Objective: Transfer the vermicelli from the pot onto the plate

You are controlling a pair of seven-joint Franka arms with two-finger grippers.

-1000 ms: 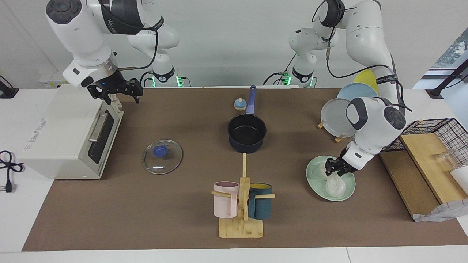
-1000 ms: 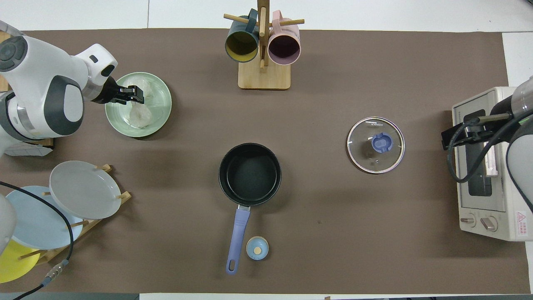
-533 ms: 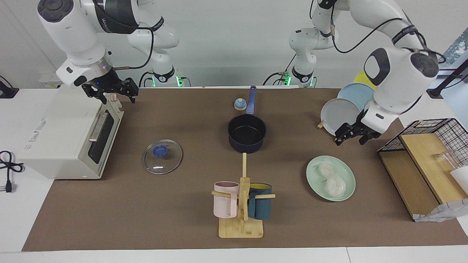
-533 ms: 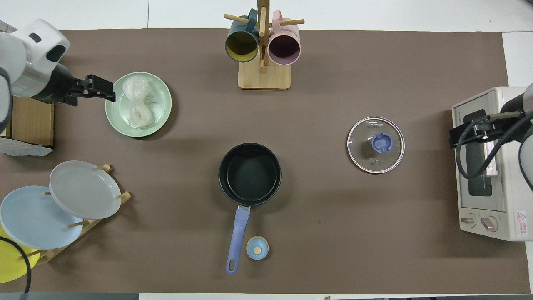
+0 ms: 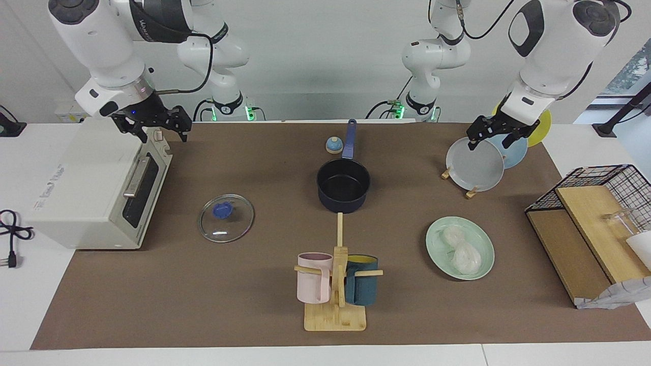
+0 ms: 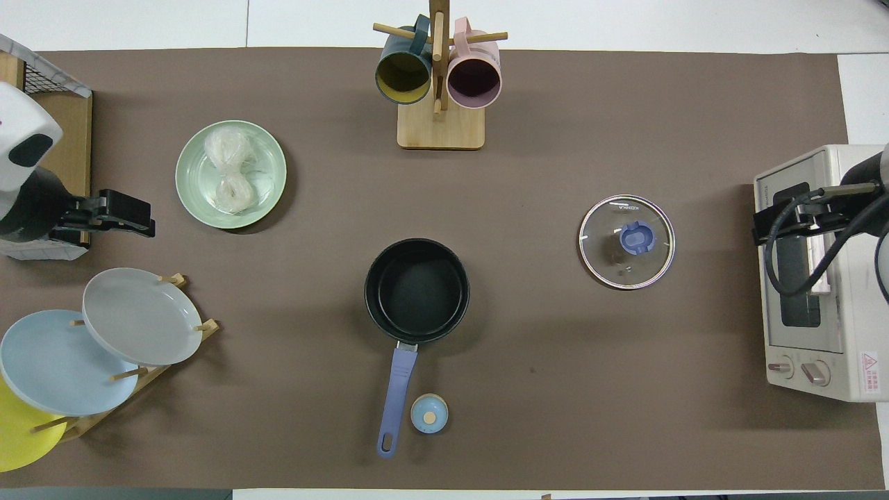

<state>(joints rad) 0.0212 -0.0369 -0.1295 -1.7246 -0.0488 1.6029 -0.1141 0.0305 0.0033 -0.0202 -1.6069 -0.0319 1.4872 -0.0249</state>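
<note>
The vermicelli [image 5: 460, 250], two whitish nests in clear wrap, lies on the pale mint-green plate [image 5: 435, 243], toward the left arm's end of the table; the overhead view shows both the vermicelli [image 6: 229, 173] and the plate [image 6: 269, 149]. The dark navy pot [image 5: 343, 184] with the blue handle stands mid-table with a bare black inside, also in the overhead view [image 6: 417, 290]. My left gripper [image 5: 492, 136] is open and empty, up in the air over the plate rack, apart from the plate; it also shows in the overhead view [image 6: 147, 223]. My right gripper [image 5: 164, 132] waits open over the toaster oven.
A glass lid [image 5: 226, 217] lies toward the right arm's end. A toaster oven [image 5: 91, 183] stands at that end. A mug rack [image 5: 335, 290] stands farthest from the robots. A rack with grey, light blue and yellow plates [image 5: 475, 165] and a wire basket [image 5: 605, 188] stand at the left arm's end.
My left gripper let go of the vermicelli on the mint plate, rose, and drew back to above the plate rack. The right gripper rose slightly.
</note>
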